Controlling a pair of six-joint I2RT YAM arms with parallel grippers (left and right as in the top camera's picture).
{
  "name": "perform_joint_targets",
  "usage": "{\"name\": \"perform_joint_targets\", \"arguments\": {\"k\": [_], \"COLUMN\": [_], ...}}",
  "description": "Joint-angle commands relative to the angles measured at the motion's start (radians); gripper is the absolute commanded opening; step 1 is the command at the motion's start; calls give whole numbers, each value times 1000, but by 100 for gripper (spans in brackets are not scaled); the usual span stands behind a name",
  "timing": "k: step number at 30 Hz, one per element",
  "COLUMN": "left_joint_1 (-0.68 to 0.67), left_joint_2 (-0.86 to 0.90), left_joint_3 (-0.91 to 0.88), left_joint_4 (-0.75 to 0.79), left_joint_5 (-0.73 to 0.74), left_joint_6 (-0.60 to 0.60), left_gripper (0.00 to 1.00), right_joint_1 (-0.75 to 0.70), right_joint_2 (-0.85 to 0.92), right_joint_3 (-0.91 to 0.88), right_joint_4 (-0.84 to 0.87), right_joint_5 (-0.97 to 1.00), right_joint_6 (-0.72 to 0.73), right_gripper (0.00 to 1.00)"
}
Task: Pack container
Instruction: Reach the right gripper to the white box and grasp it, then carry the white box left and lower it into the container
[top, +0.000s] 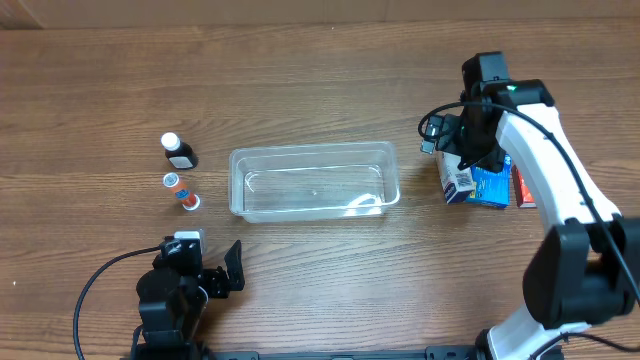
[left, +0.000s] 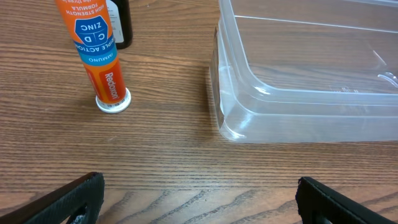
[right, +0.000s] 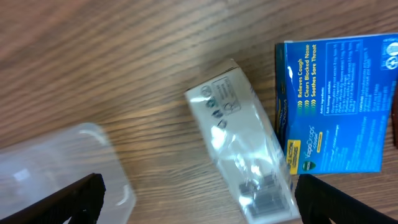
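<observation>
The clear plastic container (top: 315, 182) sits mid-table; it holds nothing. It also shows in the left wrist view (left: 298, 87) and its corner in the right wrist view (right: 56, 168). My right gripper (top: 462, 148) is open, hovering above a white box (top: 456, 180) that lies next to a blue box (top: 491, 186). In the right wrist view the shiny white box (right: 242, 155) lies between my open fingers (right: 199, 199), the blue box (right: 339, 106) to its right. My left gripper (top: 218, 272) is open and empty near the front edge (left: 199, 202).
A dark bottle with a white cap (top: 178, 150) and an orange tube (top: 181, 190) lie left of the container; the tube stands close in the left wrist view (left: 96, 56). A red box (top: 524, 187) lies right of the blue box.
</observation>
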Motion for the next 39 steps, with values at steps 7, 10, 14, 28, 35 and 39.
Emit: {"name": "perform_joint_targets", "arguments": {"k": [7,10,14,28,35,39], "left_joint_1": [-6,-6,-6,-6,-6,-6], "left_joint_2": [-8,-8,-8,-8,-8,-8], "left_joint_3": [-2,-2,-2,-2,-2,-2], "left_joint_4": [3,3,3,3,3,3], "left_joint_5": [-3,-3,-3,-3,-3,-3], "left_joint_6": [19,19,19,19,19,19], "left_gripper": [100,100,100,100,100,100], "right_joint_1": [-6,-5,-5,-5,-6,-6], "right_joint_2": [74,74,74,73,71,45], "right_joint_3": [5,5,5,5,5,24], "right_joint_4": [5,7,-2,34,77,92], "right_joint_5": [-28,-207,-261,-318,-370,-425], "right_joint_6": [31,-7,-45,-211,-309,-372], "right_gripper": [100,100,100,100,100,100]}}
